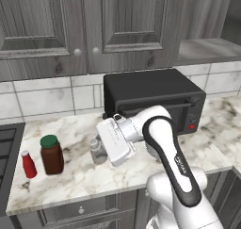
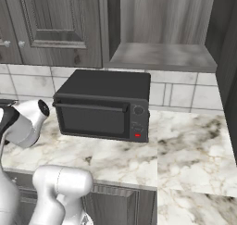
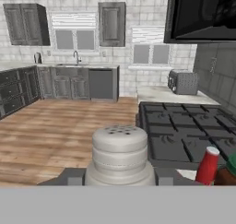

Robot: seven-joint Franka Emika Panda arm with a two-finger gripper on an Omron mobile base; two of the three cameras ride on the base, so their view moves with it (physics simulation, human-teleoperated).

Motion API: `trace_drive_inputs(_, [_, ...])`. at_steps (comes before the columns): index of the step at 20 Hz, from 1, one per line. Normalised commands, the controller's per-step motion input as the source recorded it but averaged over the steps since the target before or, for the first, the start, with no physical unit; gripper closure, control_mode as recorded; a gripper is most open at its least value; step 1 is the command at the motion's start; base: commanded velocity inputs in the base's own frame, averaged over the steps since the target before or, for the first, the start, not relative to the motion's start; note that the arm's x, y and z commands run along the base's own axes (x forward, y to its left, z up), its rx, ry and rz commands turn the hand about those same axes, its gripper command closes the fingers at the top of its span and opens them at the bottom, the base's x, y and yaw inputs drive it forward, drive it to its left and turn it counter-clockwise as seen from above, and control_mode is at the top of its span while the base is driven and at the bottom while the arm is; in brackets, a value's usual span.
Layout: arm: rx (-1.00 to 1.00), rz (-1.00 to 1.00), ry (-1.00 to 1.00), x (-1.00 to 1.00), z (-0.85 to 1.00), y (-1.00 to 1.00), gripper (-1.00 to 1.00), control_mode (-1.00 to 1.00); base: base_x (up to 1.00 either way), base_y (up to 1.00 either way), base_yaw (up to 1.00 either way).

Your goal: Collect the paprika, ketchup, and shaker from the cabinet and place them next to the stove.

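The whitish shaker [image 1: 97, 151] is low over the marble counter [image 1: 70, 176], and I cannot tell whether it touches it. My gripper [image 1: 100, 147] reaches in from the right and is shut on it. In the hand view the shaker [image 3: 120, 155] stands between my dark fingertips [image 3: 69, 177], its perforated top facing the camera. Left of it on the counter stand the paprika [image 1: 52, 154], a brown jar with a green lid, and the red ketchup [image 1: 29, 164] with its white cap. Both sit beside the black stove [image 1: 8, 148]. The open grey cabinet [image 1: 207, 49] is at the upper right.
A black toaster oven [image 1: 153, 98] stands against the tiled wall right behind my hand. Closed panelled doors [image 1: 70, 20] hang above the counter. In the hand view the stove grates [image 3: 189, 133], ketchup [image 3: 207, 165] and paprika [image 3: 229, 170] lie to the right.
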Motion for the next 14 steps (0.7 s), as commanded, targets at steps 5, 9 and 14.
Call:
trace_drive_inputs(5, [0.09, 0.09, 0.0, 0.41, -0.04, 0.29, 1.0, -1.0, 0.0, 0.0, 0.0])
trace_drive_inputs(9, [0.05, 0.2, 0.02, 0.39, 0.0, 0.0, 1.0, -1.0, 0.0, 0.0, 0.0])
trace_drive_inputs(14, [0.04, 0.19, 0.05, 0.4, 0.06, 0.01, 1.0, -1.0, 0.0, 0.0, 0.0])
